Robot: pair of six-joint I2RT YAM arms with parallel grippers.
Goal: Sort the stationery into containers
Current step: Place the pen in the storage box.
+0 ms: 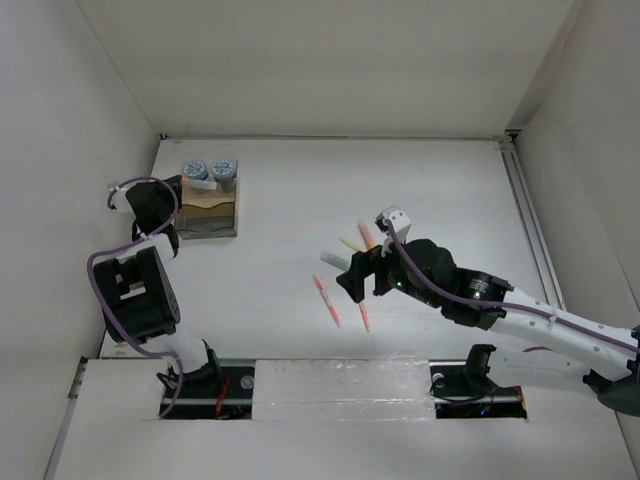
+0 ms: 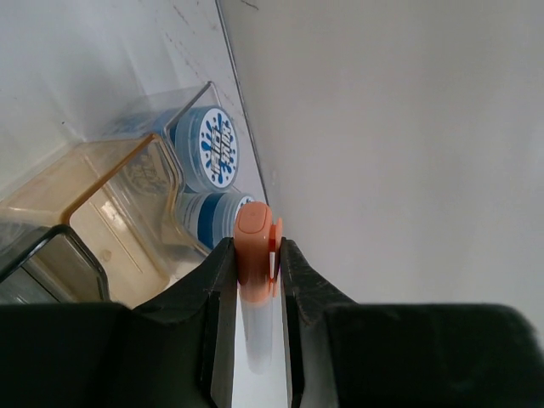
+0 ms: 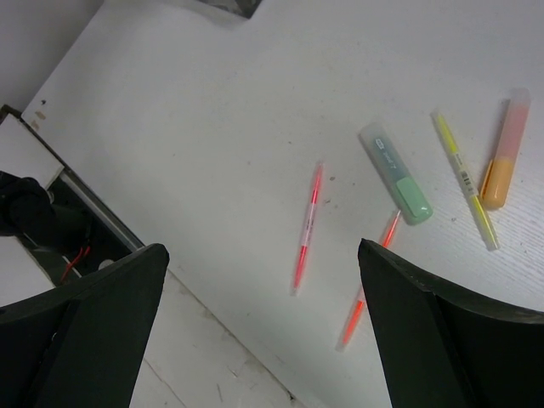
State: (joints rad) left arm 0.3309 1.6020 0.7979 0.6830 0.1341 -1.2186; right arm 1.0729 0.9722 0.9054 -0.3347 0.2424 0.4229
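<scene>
My left gripper (image 2: pixel 255 248) is shut on an orange-capped highlighter (image 2: pixel 252 228) with a clear body, held over the clear plastic organiser tray (image 2: pixel 127 183). Two blue-and-white cylinders (image 2: pixel 217 146) (image 2: pixel 211 218) stand in the tray's far compartment. From above, the left gripper (image 1: pixel 180 190) sits at the left edge of the tray (image 1: pixel 210 212). My right gripper (image 3: pixel 262 255) hangs open and empty over the loose stationery: a pink-red pen (image 3: pixel 308 225), an orange pen (image 3: pixel 370 285), a green highlighter (image 3: pixel 395 174), a yellow pen (image 3: pixel 466 180) and an orange highlighter (image 3: pixel 506 153).
The tray stands near the back left corner, close to the left wall (image 1: pixel 80 150). A metal rail (image 1: pixel 530 230) runs along the table's right side. The arm bases and a taped front edge (image 1: pixel 340 385) lie just below the pens.
</scene>
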